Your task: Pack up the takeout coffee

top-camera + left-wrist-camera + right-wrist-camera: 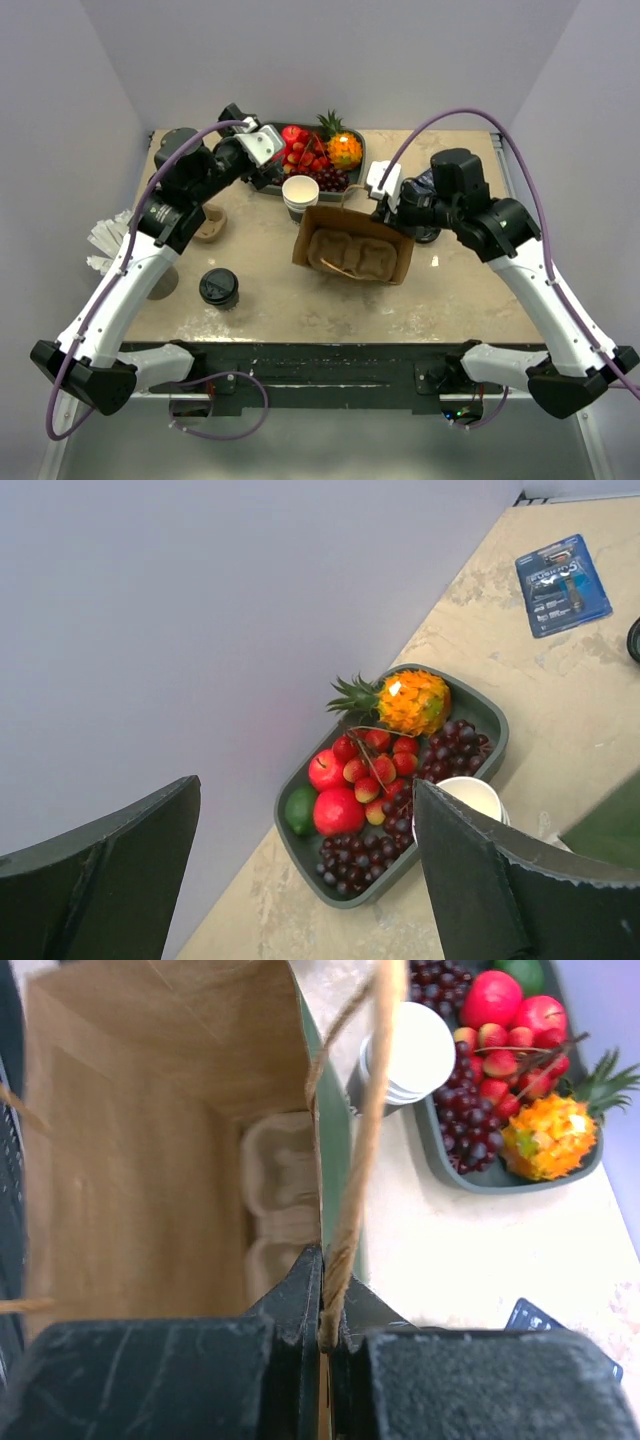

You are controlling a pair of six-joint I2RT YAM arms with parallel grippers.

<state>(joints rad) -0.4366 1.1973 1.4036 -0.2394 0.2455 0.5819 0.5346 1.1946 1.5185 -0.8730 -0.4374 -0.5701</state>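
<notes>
My right pincer (325, 1320) is shut tight on the top edge of the brown paper bag (352, 245), right where its rope handle (360, 1140) comes up. The bag stands open in the middle of the counter (460, 290). At the bottom of the bag lies a brown cup holder (350, 255) with round pockets.

My left pincer (305, 800) is wide open and holds nothing. It hangs in the air over the far left part of the counter, by the green fruit tray (362, 160). The tray has a little pineapple (343, 148), red apples and dark grapes in it. A stack of white cups (300, 193) stands between the tray and the bag.

The takeout coffee (218, 287) stands upright on the near left part of the counter. It is well apart from the bag and from both my pincers. Its black lid is on.
</notes>
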